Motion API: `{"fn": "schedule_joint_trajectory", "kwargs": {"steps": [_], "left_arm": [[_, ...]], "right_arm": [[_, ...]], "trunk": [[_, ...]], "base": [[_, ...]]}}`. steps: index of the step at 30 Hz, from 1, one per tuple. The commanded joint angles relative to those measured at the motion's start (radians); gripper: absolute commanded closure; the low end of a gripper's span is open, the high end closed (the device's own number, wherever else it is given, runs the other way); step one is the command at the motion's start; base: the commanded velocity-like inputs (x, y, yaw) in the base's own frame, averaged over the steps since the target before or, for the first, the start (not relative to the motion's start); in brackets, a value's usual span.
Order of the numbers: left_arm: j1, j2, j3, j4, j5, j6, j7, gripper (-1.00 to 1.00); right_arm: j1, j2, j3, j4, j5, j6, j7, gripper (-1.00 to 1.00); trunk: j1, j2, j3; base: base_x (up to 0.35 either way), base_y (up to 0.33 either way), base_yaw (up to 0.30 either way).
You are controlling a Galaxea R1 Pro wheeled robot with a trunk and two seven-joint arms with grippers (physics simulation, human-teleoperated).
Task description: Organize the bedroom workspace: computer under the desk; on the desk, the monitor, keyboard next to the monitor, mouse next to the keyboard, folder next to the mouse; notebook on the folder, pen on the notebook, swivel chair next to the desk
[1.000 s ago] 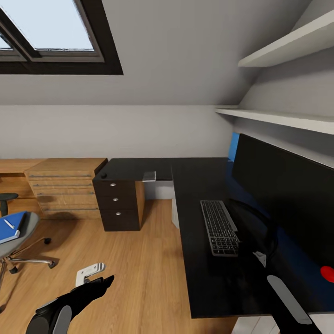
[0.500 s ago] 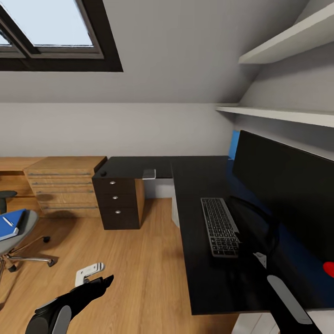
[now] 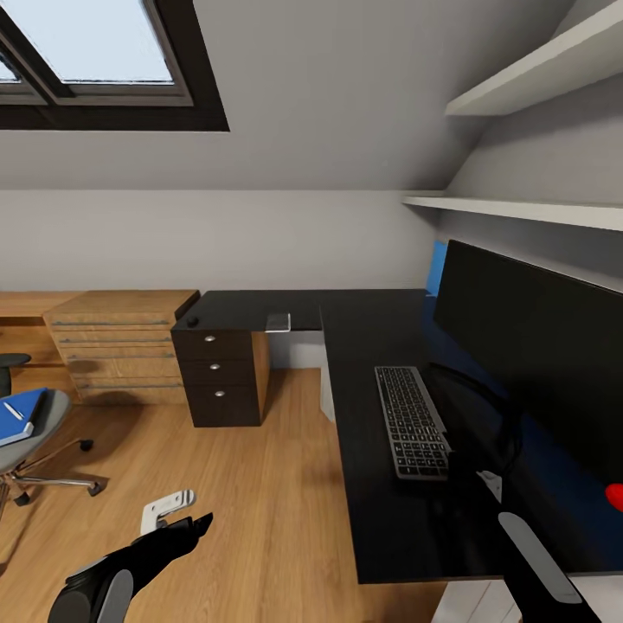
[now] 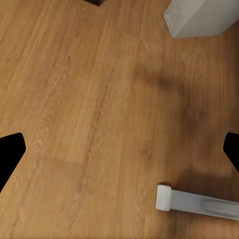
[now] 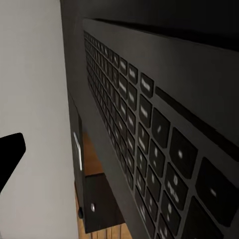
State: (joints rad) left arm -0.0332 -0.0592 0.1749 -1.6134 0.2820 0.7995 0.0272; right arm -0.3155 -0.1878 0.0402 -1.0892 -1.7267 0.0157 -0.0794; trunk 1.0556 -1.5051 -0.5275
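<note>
The black desk (image 3: 363,324) runs along the right wall. On it stands the wide black monitor (image 3: 536,346), and the dark keyboard (image 3: 412,421) lies in front of it. The small black mouse (image 3: 192,323) sits on the far desk corner above the drawers. At the left edge, the swivel chair (image 3: 41,424) carries the blue folder (image 3: 24,412) with the white pen (image 3: 13,410) on it. I cannot make out the notebook. The white computer (image 4: 199,17) stands on the floor. My left gripper (image 3: 183,522) (image 4: 119,154) hangs open over bare floor. My right gripper (image 3: 486,478) (image 5: 119,154) is open, low beside the keyboard (image 5: 149,124).
A light wooden drawer cabinet (image 3: 121,346) stands against the back wall, left of the desk's black drawers (image 3: 216,376). Two white shelves (image 3: 519,208) hang above the monitor. Wooden floor (image 3: 251,484) lies between chair and desk. A white bar (image 4: 194,204) lies on the floor.
The whole picture has drifted a little, with the chair sliding toward the left edge, so the camera has moved. Both arms hold the same pose.
</note>
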Motion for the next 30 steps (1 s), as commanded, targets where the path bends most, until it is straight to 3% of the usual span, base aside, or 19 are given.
{"fn": "schedule_joint_trajectory", "kwargs": {"steps": [1,21,30], "left_arm": [[-0.001,-0.001,0.002,-0.001,0.008,0.006,0.003,-1.00],[-0.001,-0.001,0.001,0.007,0.006,0.003,0.003,-1.00],[-0.001,-0.001,0.001,0.008,0.006,0.003,0.003,-1.00]], "right_arm": [[0.000,-0.001,0.001,-0.001,-0.005,0.000,-0.005,-1.00],[-0.001,-0.001,0.002,-0.001,-0.004,-0.001,-0.005,-1.00],[-0.001,-0.001,0.003,-0.001,-0.004,-0.002,-0.005,-1.00]], "trunk": [[0.000,-0.001,-0.001],[0.000,-0.001,-0.001],[0.000,-0.001,-0.001]], "base": [[0.000,0.000,0.000],[0.030,-0.083,0.000],[-0.243,-0.001,0.000]]}}
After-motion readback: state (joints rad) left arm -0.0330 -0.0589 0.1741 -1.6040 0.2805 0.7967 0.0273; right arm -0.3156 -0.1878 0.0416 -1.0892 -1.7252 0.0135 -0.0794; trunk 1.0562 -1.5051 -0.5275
